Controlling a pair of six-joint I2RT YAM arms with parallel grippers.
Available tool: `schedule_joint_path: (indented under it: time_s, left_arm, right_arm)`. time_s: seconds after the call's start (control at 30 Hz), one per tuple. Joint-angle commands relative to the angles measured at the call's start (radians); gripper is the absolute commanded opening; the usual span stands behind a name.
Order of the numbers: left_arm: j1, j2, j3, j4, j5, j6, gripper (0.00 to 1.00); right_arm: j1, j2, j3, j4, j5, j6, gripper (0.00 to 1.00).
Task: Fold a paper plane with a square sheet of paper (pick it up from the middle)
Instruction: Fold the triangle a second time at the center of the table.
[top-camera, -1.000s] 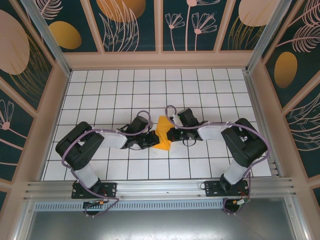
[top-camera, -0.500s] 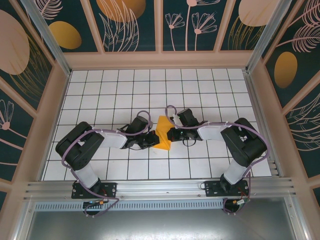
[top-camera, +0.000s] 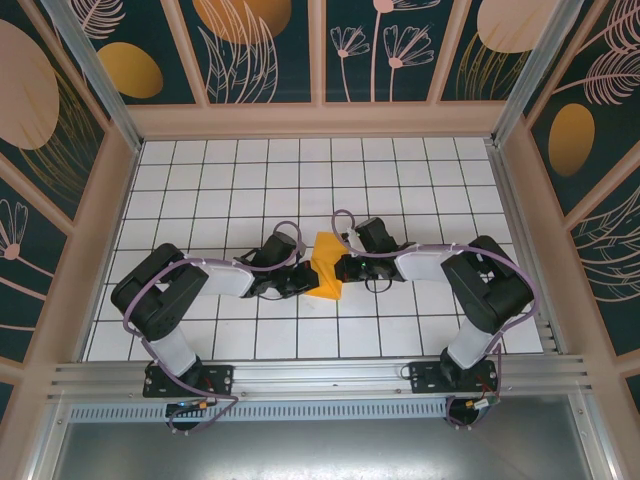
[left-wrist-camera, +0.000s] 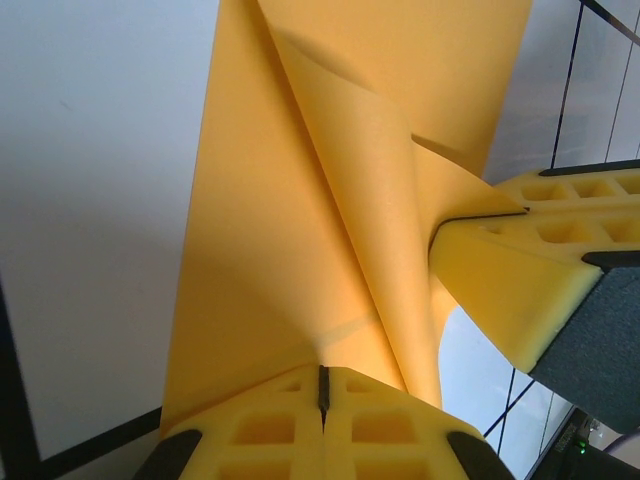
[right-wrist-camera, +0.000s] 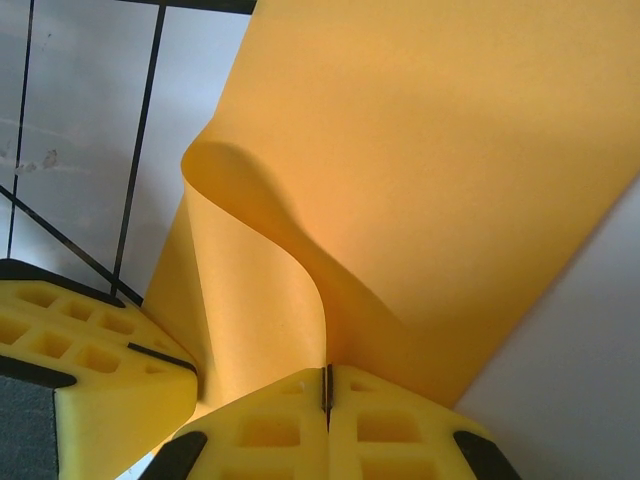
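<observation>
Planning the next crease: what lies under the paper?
The paper hides the tiles beneath; white grid table shows around it. The left hand and right hand pinch it.

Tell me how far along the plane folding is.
Early stage. The sheet of paper is already a creased angular shape, so some folding looks done. In hand: left gripper and right gripper both pinch it shut, a flap curling between them. Left: no slim pointed dart yet.
</observation>
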Motion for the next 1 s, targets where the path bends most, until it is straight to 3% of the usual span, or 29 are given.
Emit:
schedule_joint_path:
  time_s: [0.0, 0.13, 0.33, 0.97]
  left_arm:
    - [0.002, 0.0, -0.015, -0.045, -0.064, 0.02, 0.0]
    - [0.002, -0.001, -0.015, -0.044, -0.062, 0.017, 0.0]
    - [0.001, 0.0, -0.019, -0.041, -0.067, 0.017, 0.0]
    - [0.001, -0.001, -0.019, -0.045, -0.068, 0.018, 0.0]
  right_arm:
    - [0.02, 0.005, -0.009, 0.004, -0.025, 0.007, 0.05]
    - [0.023, -0.031, -0.006, 0.014, -0.064, 0.018, 0.05]
    - [0.023, 0.003, 0.006, -0.044, 0.046, 0.02, 0.04]
    - [0.02, -0.02, 0.025, -0.041, 0.031, -0.007, 0.05]
